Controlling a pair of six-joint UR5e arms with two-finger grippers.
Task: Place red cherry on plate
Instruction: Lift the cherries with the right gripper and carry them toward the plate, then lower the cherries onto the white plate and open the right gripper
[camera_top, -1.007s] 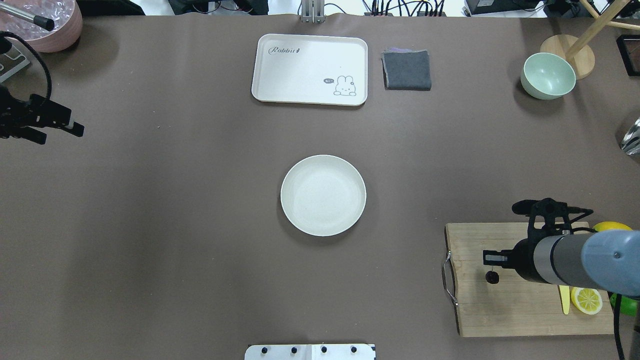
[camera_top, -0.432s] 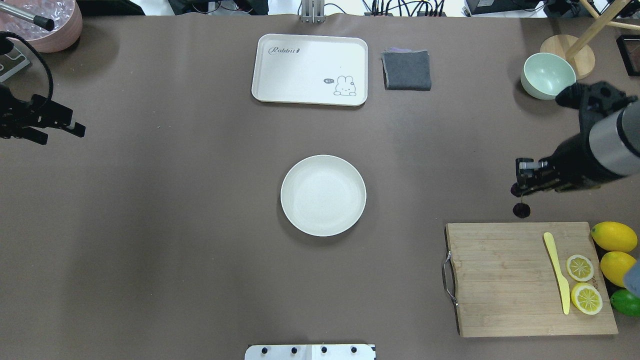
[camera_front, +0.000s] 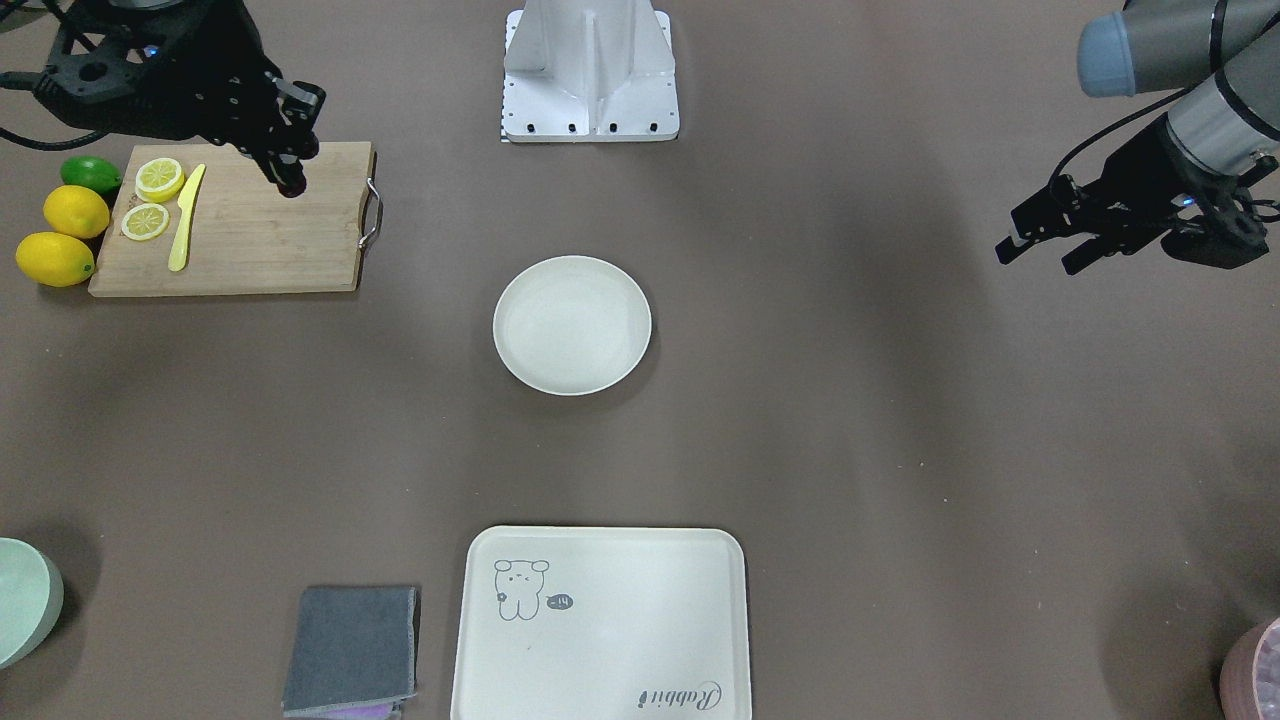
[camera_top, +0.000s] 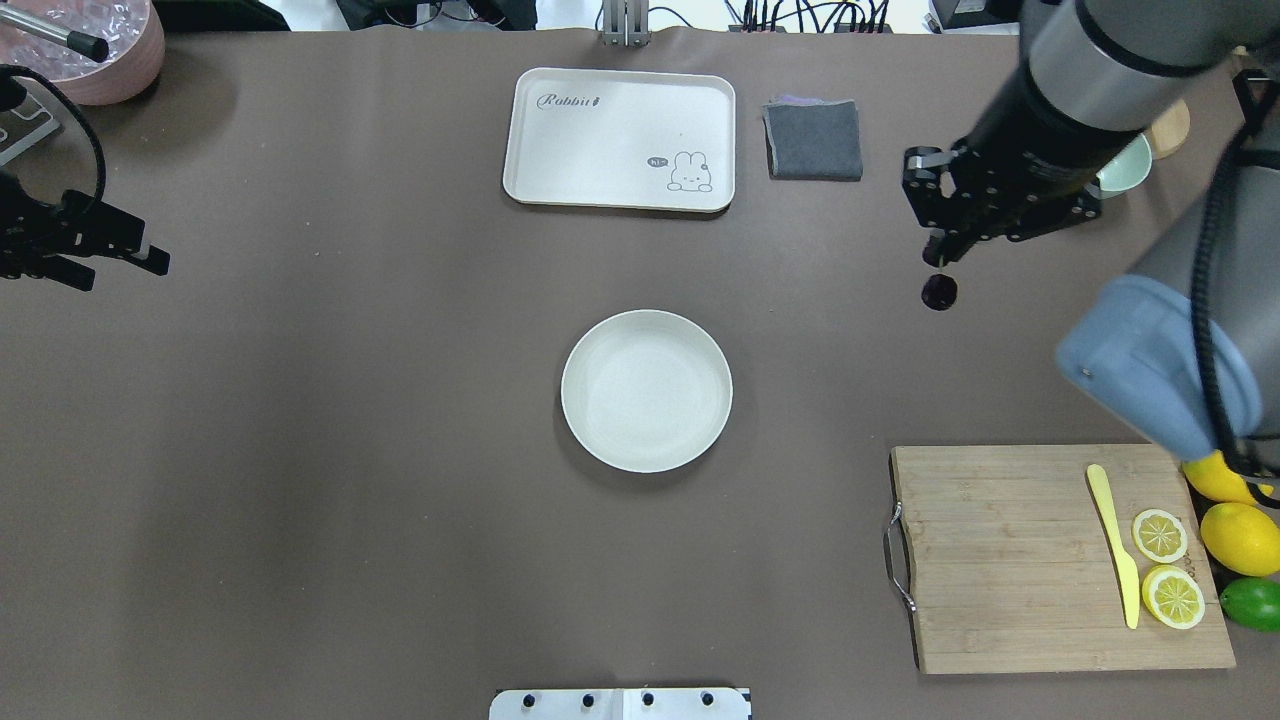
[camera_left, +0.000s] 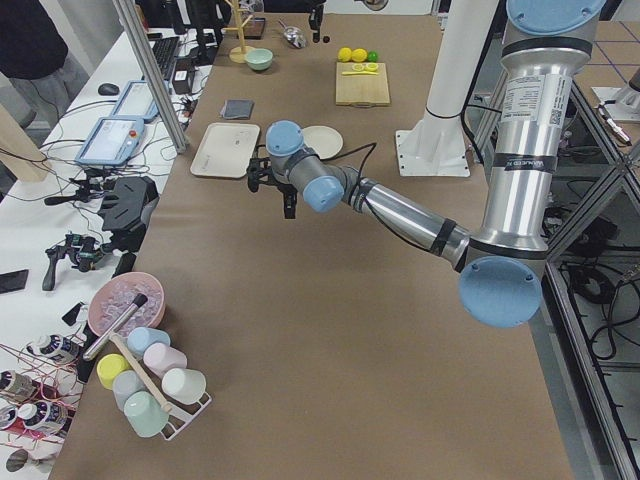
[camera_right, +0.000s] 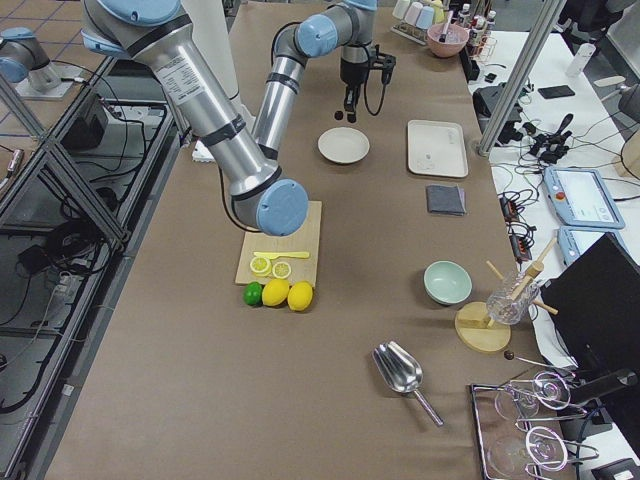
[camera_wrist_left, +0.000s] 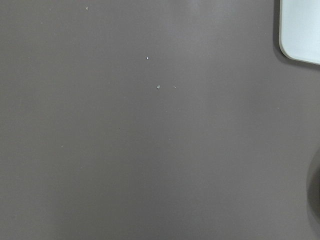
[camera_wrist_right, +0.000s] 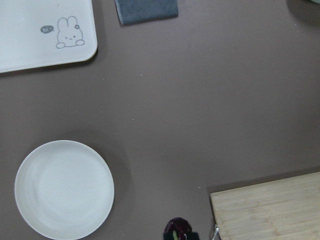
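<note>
Dark maroon against the brown table (camera_top: 300, 450), the red cherry (camera_top: 939, 291) hangs in the air just under my right gripper (camera_top: 938, 258). The gripper's fingers are pressed together on it, by the stem as far as I can make out. The wrist view shows the fruit right at the tip with a glint of green above it.

It sits well apart from the plate (camera_top: 646, 390), off to the plate's right and a little beyond it, on the side away from the robot's base. The plate itself lies bare. My left gripper (camera_front: 1035, 257) is far out on the plate's other side, fingers spread and holding nothing, so it has no part in this.

I judge we are in the carry: the fruit is lifted but not yet over its target. The next move calls for bringing the right gripper sideways and back toward the plate until the cherry hangs above the plate's middle. Then I lower it close to the surface and part the fingers. The dangling fruit may swing, so I would travel gently and let go low, inside the raised rim.
</note>
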